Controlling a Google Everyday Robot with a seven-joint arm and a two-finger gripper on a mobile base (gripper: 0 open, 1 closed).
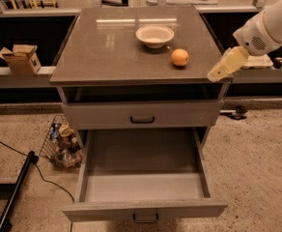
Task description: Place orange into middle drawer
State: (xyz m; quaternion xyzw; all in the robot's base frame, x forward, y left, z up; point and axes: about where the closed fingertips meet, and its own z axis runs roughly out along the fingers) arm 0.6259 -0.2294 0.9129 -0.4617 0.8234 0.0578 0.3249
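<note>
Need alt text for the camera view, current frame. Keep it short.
An orange sits on a grey cabinet top beside a white bowl, with the robot's gripper hovering at the right front corner, apart from the orange. Below, the middle drawer is pulled open under a shut upper drawer.

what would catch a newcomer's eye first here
The middle drawer stands pulled wide open low in the view, showing its plain grey inside. On the cabinet top, the bright orange sits to the right of and in front of a white bowl. The gripper hangs at the top's right front corner, apart from the orange.
</note>
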